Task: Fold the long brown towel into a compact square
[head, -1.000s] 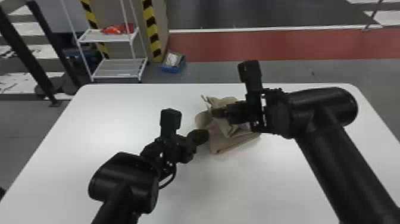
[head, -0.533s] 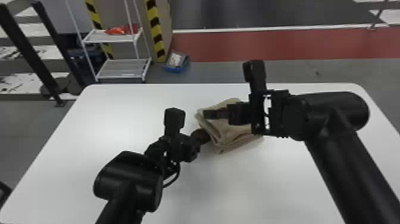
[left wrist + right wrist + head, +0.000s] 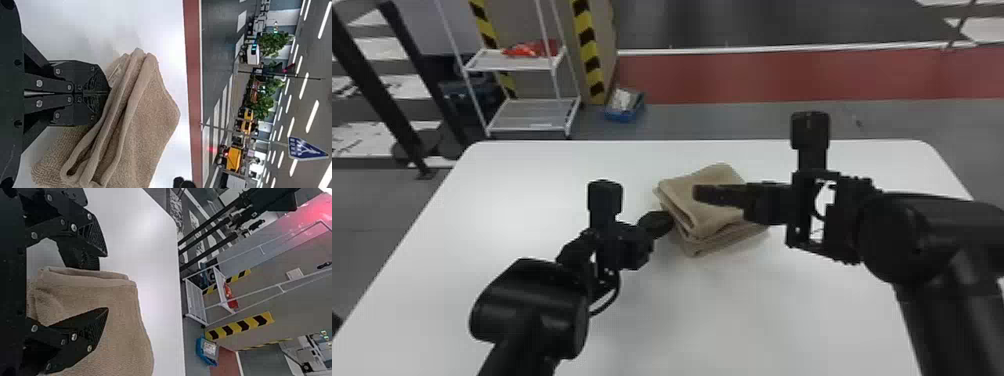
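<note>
Your left gripper (image 3: 669, 224) has its fingers brought together at the near-left side of the brown towel (image 3: 714, 220), with the tips up against the folded edge. You can see in the left wrist view that the two fingers of the left gripper (image 3: 110, 93) lie flush along their length; you cannot tell whether a bit of cloth is caught at the very tips.

Your right gripper (image 3: 697, 194) is over the towel, drawing back to the right. In the right wrist view, the right gripper (image 3: 106, 282) has its fingers spread wide, with cloth showing between them.

Your towel lies on the white table (image 3: 482, 200), toward the far side and a little right of the middle. It is folded into a small, thick bundle, roughly square, with several layers stacked and their rounded folds facing your left gripper. The layers are a bit uneven, and the lower ones stick out on the near side.

Beyond the table, you have a white rack (image 3: 529, 120) and a blue box (image 3: 623, 116) on the floor.
</note>
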`<state>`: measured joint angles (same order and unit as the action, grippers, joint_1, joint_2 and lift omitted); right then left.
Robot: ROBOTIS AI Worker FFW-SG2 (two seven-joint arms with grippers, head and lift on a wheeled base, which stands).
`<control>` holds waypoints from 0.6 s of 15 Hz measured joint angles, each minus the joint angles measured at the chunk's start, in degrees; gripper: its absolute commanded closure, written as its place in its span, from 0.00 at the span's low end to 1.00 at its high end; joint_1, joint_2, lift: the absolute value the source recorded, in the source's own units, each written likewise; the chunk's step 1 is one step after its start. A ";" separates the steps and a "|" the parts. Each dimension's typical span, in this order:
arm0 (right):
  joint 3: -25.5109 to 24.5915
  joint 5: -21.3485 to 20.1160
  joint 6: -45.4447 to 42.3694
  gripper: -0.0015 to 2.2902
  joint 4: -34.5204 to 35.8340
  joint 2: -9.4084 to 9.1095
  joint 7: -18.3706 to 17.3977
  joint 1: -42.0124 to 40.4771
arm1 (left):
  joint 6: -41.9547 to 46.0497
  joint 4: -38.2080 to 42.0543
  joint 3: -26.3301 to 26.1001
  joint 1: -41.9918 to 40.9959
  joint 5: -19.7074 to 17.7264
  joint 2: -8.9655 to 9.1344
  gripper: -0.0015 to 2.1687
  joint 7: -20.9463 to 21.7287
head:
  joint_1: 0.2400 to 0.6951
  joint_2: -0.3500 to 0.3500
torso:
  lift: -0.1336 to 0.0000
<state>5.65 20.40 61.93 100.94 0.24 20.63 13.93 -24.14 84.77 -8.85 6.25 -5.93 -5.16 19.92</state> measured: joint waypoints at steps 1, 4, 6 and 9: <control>-1.77 0.74 1.94 0.88 0.66 0.74 3.07 -1.58 | 0.09 0.72 0.36 -0.46 -0.10 -0.02 0.87 0.08 | 1.00 0.61 | 0.10; -5.11 1.61 4.12 0.88 3.35 3.46 5.81 -6.72 | 0.66 4.12 1.29 -2.90 -0.03 -0.36 0.87 0.20 | 1.00 0.57 | 0.10; -6.08 0.64 3.02 0.88 3.67 4.15 6.09 -9.06 | 0.79 6.74 3.02 -4.72 0.15 -1.18 0.87 -0.04 | 1.00 0.57 | 0.10; -6.02 -2.07 -2.17 0.88 0.14 4.13 5.74 -9.27 | 1.27 11.15 7.90 -7.75 -0.73 -1.58 0.87 -0.07 | 1.00 0.60 | 0.10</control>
<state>-0.38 18.32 59.76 101.08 4.37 26.37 4.66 -22.86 95.92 -0.94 -1.51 -6.66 -6.75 19.85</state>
